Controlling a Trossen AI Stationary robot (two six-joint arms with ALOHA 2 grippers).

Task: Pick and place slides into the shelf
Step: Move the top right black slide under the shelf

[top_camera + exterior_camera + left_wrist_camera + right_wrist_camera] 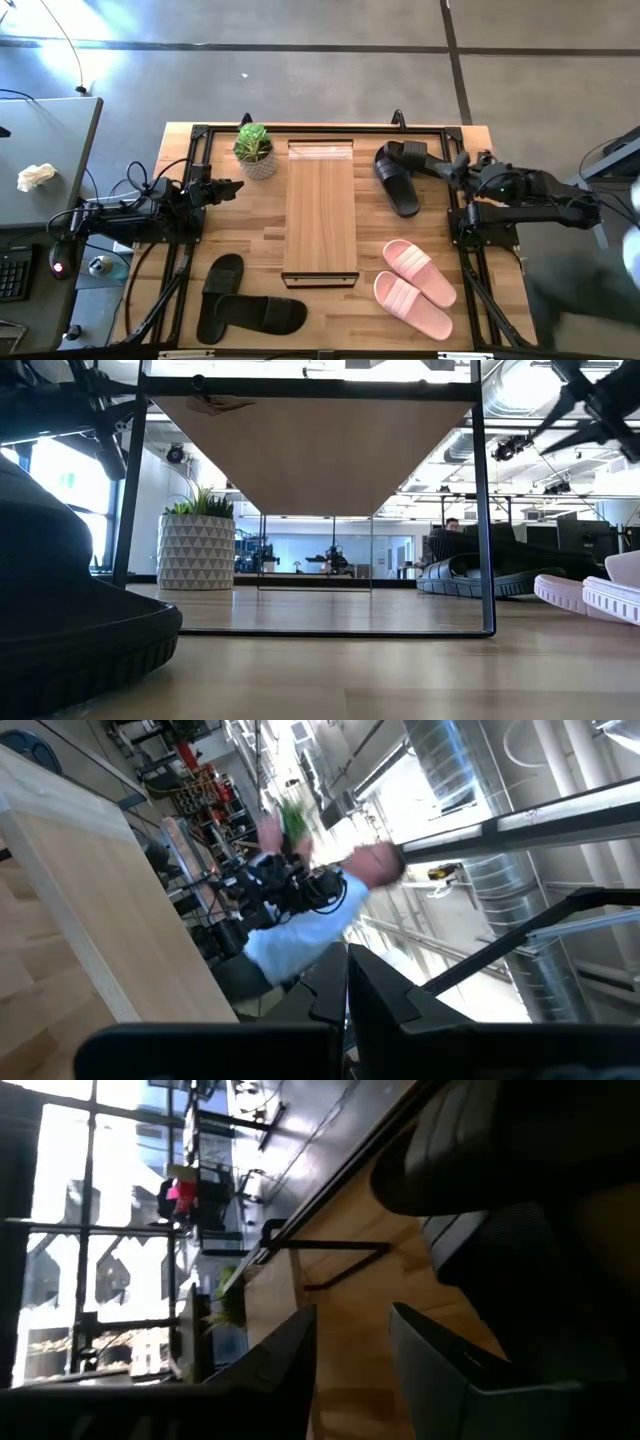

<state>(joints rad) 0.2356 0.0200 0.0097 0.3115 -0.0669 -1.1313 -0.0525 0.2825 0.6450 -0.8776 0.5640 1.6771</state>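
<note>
The right gripper [452,166] is by the far black slides [397,176] on the right side of the table [250,250], its claw is open a little with nothing in it, and the left gripper [232,187] waits beside the shelf [320,210] with its claw closed. These slides look light, bendy and soft, so I think the wide strap or the side edge is the best place to grab. One lies long-ways from far to near next to the shelf, with the other across its far end; the pink slides [415,287] slant at the near right, and more black slides [240,305] sit at the near left.
</note>
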